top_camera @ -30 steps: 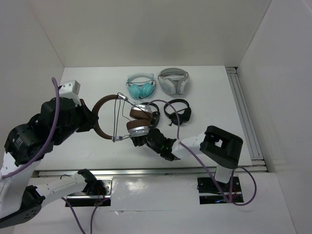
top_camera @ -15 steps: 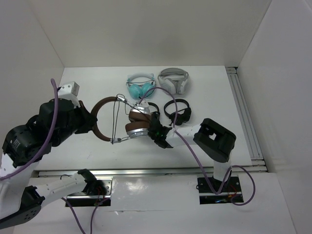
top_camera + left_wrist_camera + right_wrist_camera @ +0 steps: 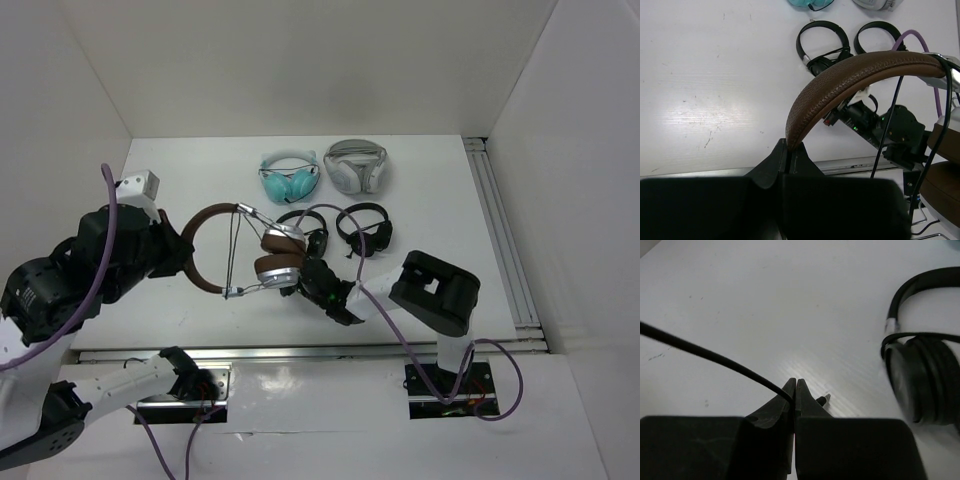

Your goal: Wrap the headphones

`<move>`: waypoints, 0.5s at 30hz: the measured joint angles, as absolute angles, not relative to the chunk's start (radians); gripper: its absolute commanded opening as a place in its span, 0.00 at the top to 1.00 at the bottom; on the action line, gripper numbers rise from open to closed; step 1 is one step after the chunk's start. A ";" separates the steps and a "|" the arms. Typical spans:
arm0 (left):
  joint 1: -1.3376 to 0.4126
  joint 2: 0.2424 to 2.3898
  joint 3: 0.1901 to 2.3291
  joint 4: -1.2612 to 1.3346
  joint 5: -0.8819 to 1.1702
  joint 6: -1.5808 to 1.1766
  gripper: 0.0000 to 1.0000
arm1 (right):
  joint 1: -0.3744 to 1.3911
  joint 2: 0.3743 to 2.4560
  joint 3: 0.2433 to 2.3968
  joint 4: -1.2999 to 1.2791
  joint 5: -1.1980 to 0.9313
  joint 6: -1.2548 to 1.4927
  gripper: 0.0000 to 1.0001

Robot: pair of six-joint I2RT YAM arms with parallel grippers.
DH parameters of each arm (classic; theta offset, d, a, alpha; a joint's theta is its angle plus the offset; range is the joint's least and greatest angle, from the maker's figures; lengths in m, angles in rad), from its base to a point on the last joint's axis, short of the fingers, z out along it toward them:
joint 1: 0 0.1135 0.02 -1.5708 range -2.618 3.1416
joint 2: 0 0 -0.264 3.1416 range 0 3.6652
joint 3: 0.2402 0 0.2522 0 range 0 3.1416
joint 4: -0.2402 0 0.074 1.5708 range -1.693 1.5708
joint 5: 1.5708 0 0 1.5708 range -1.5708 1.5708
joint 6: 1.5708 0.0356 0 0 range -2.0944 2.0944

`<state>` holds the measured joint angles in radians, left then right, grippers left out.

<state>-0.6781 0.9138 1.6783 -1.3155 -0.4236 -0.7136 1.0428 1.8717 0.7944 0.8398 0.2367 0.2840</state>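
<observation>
The headphones hang above the table with the brown headband (image 3: 200,222) on the left and the silver-and-brown ear cups (image 3: 278,268) on the right. My left gripper (image 3: 180,252) is shut on the headband (image 3: 855,75), which rises out of the closed tips (image 3: 790,149). Thin black cable strands (image 3: 885,135) run down across the band's opening. Just below the ear cups, my right gripper (image 3: 303,288) is shut on the black cable (image 3: 705,354). The cable enters the closed tips (image 3: 795,390) from the left, and the plug end (image 3: 823,400) pokes out on the right.
At the back lie teal headphones (image 3: 290,180) and white-grey headphones (image 3: 355,165). Two small black headphones (image 3: 308,225) (image 3: 365,228) lie behind my right gripper; one (image 3: 920,370) is close on its right. A rail (image 3: 500,230) lines the table's right side.
My right gripper has closed onto the cable after moving in under the ear cups. The headphones shifted slightly left and nearer in my left gripper.
</observation>
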 measured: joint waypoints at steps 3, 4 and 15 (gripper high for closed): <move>-0.678 0.915 1.674 -1.316 -0.442 -0.717 1.00 | 1.097 1.871 0.763 0.870 0.227 0.290 1.00; -0.678 0.912 1.664 -1.312 -0.448 -0.720 1.00 | 1.120 1.869 0.759 0.873 0.228 0.290 1.00; -0.678 0.894 1.564 -1.267 -0.556 -0.813 1.00 | 1.486 1.781 0.756 0.811 0.486 0.222 1.00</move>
<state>-0.6785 0.8940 1.5642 -1.2671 -0.5556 -0.8131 1.4857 1.7809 0.7555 0.8112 0.4862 0.2218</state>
